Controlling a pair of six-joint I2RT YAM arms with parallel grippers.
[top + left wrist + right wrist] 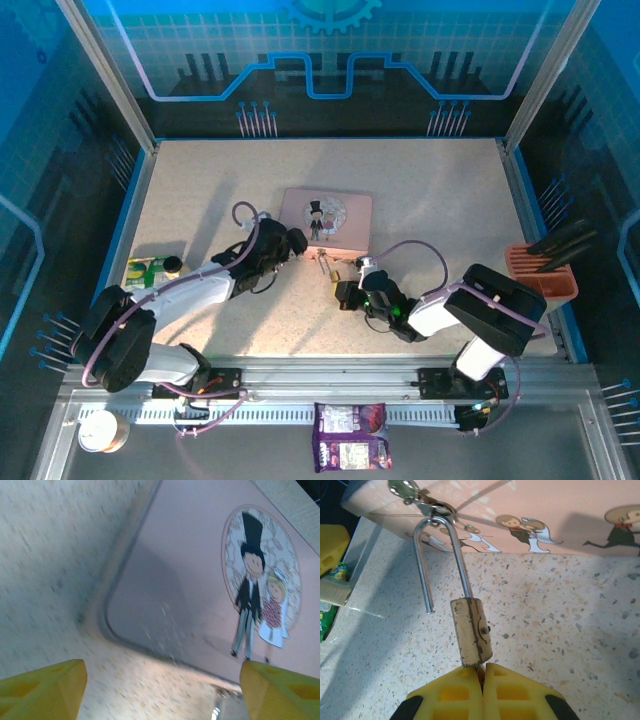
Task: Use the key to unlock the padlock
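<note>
The padlock (471,631) is held up off the speckled table, a small worn brass body with a thin silver shackle (440,555). The shackle is open: one leg hangs free beside the body, and its bend is hooked through a small silver clasp (415,495) at the pink tin's edge. My right gripper (482,672) is shut on the key (480,669), a dark sliver between the yellow fingertips, pressed against the bottom of the padlock body. From above, the padlock (330,268) lies just ahead of the right gripper (347,291). My left gripper (160,692) is open over the tin's near left corner, holding nothing.
The pink tin (326,220) with a cartoon couple lies flat mid-table, just beyond the padlock. A green packet (148,270) sits at the left edge and an orange rack (540,272) at the right edge. A purple bag (350,437) and a tape roll (103,432) lie off the front rail.
</note>
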